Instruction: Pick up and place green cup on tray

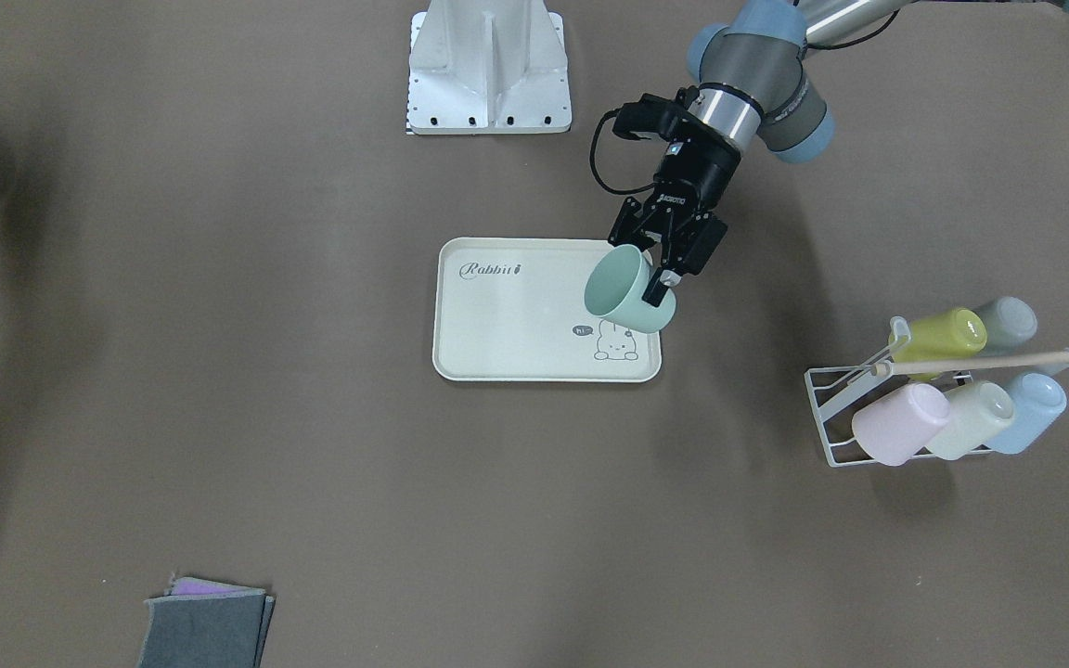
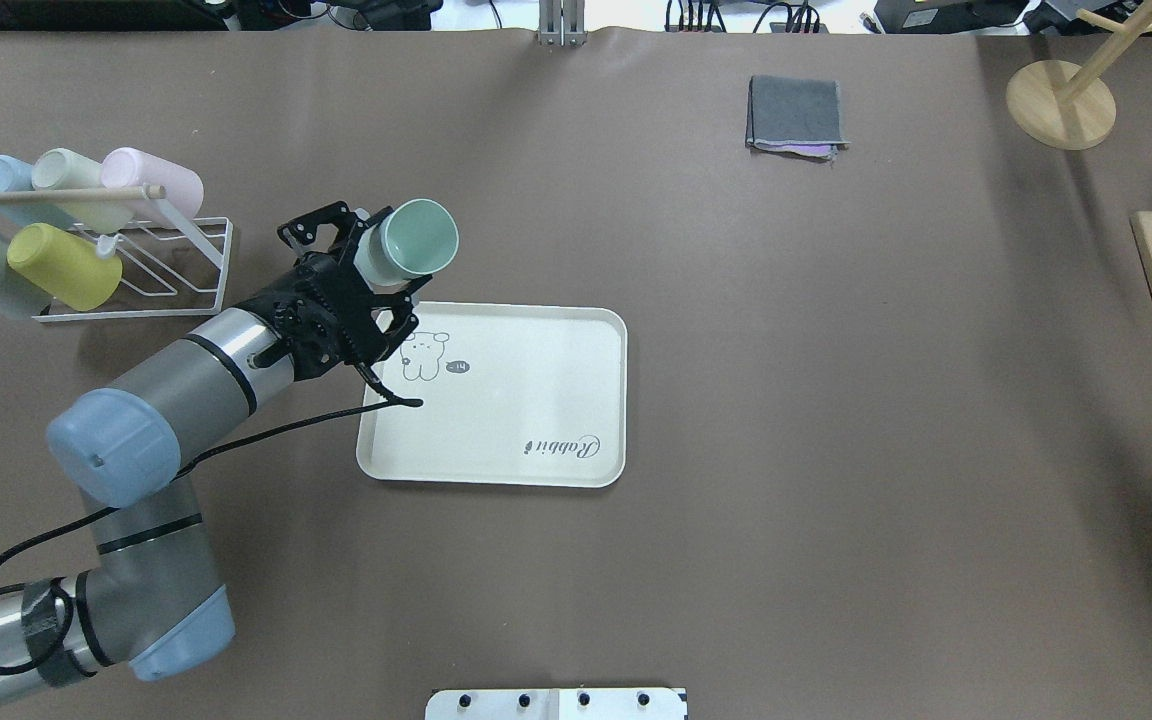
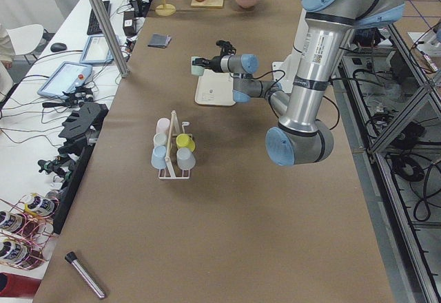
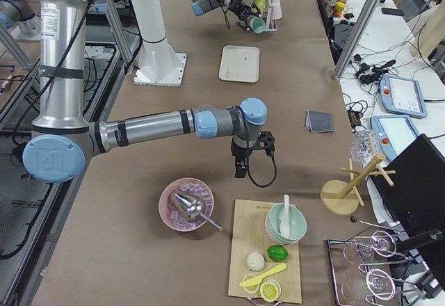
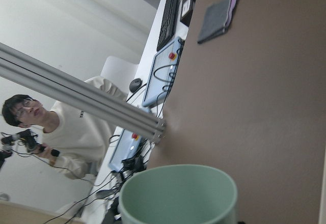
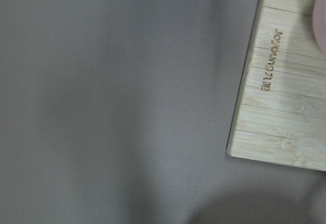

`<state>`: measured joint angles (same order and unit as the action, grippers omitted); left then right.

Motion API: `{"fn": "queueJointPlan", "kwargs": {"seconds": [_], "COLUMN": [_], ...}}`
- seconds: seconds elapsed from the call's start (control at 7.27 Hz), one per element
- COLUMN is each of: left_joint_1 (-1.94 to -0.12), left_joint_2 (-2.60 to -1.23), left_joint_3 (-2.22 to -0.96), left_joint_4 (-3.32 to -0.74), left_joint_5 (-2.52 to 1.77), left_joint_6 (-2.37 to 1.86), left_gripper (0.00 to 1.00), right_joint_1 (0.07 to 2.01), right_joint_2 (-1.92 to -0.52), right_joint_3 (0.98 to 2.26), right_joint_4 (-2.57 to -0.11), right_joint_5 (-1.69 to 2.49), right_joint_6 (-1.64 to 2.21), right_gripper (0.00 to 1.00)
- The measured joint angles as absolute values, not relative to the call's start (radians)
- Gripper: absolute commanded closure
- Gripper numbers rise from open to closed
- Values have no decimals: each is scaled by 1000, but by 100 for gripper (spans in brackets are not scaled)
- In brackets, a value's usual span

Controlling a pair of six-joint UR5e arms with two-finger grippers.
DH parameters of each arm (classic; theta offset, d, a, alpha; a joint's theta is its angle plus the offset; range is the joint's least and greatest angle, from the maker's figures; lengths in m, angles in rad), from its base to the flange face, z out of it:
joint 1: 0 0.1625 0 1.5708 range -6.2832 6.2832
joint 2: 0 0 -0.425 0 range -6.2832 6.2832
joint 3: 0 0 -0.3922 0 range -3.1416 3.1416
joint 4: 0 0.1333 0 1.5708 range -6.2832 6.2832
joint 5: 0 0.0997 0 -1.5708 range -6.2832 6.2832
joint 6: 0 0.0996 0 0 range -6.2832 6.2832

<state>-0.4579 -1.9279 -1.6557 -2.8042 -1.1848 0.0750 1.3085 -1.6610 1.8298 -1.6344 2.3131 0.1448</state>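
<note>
Green cup point(image 5: 178, 193) sits right under the L wrist cam, only rim & upper wall showing. The left fingers point(image 1: 657, 288) are clamped on its wall and hold it in the air, tipped nearly sideways, about over the tray point(image 1: 516, 325) corner by the bunny print, on the robot's L side. If you release at that tilt it prob. lands on its side & rolls, or clips the rim & drops to the counter point(image 1: 312, 464). Level it & go further in first. The wrist cable point(image 2: 396, 402) hangs low over the tray & could snag. Right fingers: open & empty. The counter is plain matte brown. Cup rack point(image 1: 827, 436) stands well apart, folded cloth point(image 1: 205, 626) far off. An operator point(image 5: 61, 127) sits at a side desk w/ keyboards.
</note>
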Motion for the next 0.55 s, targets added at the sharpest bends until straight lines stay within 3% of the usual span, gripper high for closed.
{"fn": "queueJointPlan", "kwargs": {"seconds": [0.55], "left_joint_1": [-437], "left_joint_2": [-2078], "left_joint_3": [-1307], "left_joint_4": [-3217], "left_joint_5": [-1313], "left_joint_6": [-307], "left_gripper": [88], "right_joint_1": [1427], "right_joint_2": [-1669], "right_joint_3": [1753], "right_joint_4": [-1636], "right_joint_5": [2335], "right_joint_6": [110], "right_gripper": [0]}}
